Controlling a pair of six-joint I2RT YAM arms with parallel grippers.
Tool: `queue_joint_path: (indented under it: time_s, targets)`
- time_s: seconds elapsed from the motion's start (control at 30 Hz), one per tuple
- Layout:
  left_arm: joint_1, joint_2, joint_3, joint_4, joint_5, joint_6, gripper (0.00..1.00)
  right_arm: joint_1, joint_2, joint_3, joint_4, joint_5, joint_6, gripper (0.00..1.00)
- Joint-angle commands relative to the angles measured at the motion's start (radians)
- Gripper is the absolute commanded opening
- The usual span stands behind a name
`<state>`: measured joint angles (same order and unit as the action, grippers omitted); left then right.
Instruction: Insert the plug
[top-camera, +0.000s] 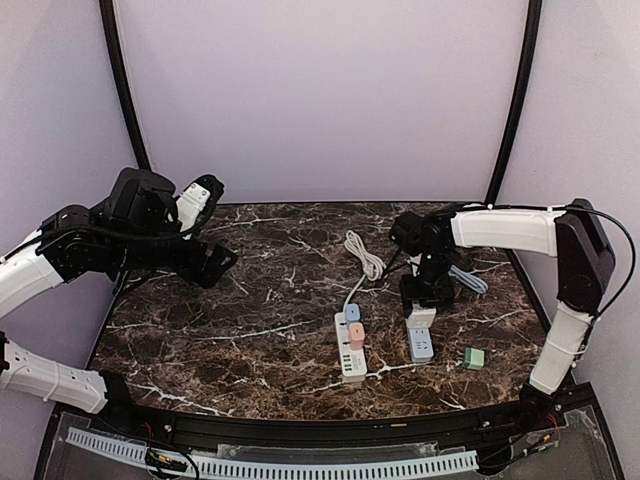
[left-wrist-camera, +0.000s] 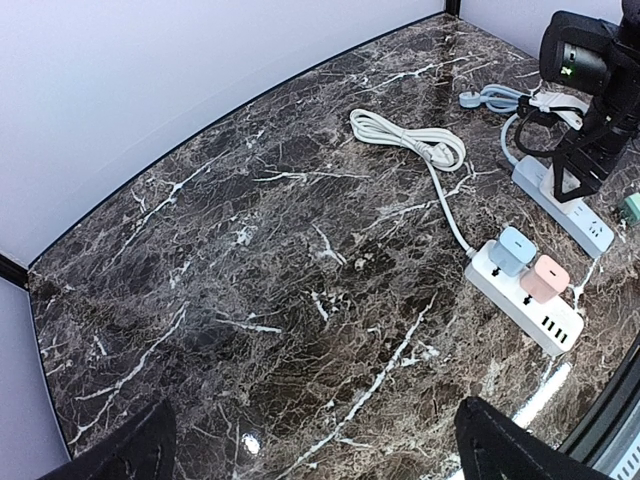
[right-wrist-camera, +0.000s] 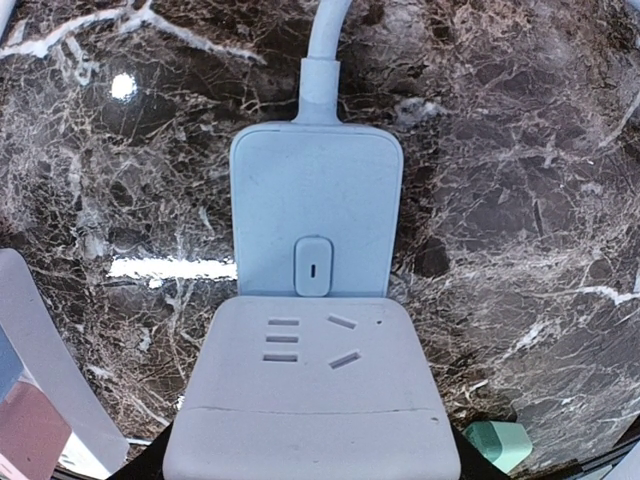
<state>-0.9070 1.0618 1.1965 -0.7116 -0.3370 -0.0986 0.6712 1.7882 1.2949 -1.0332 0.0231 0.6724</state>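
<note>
Looking from the left side of the marble table (top-camera: 250, 310), the left gripper (top-camera: 218, 262) hangs raised above the slab, well apart from everything. Its fingers are spread wide with nothing between them, so it takes no part for now.

Toward the middle lies a white power strip (top-camera: 350, 358) with a pale blue adapter (left-wrist-camera: 516, 250) and a pink adapter (left-wrist-camera: 546, 278) plugged in side by side. Its cord runs back to a loose coil (top-camera: 366, 256).

Just right of that, the right gripper (top-camera: 424, 298) points straight down over a blue-grey power strip (right-wrist-camera: 315, 210). It is opening around the white plug block (right-wrist-camera: 310, 400), one finger by each flank. The block sits on top of the strip, just on the near side of its switch button, with its own socket holes facing up. It covers the strip's face there, so I cannot tell whether the pins are fully home or only resting at the holes.

Furthest right, a small green plug (top-camera: 473, 357) lies loose on the slab near the strip, untouched.

To my eye the insertion itself is the step in hand. What comes next should be a firm, straight push down with the block kept square to the strip. A tilt would bind the pins, and the unpinned strip could slide. Only once the block is flush should the fingers lift clear.
</note>
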Motion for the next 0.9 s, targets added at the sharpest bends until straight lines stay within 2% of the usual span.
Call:
queue_joint_path:
  time_s: [0.0,0.2,0.37,0.87]
  targets:
    - [0.002,-0.016,-0.005,0.004,0.007,-0.004,0.99,0.010,0.021,0.008,-0.003,-0.078,0.021,0.67]
    - [0.003,-0.021,-0.006,0.002,0.013,-0.015,0.99,0.010,-0.004,0.038,-0.027,-0.074,0.020,0.89]
    - [0.002,-0.031,-0.008,-0.002,0.013,-0.022,0.99,0.011,-0.030,0.062,-0.048,-0.067,0.027,0.98]
    - [0.002,-0.032,-0.005,0.012,0.029,-0.003,1.00,0.005,-0.181,0.043,-0.146,0.007,0.097,0.99]
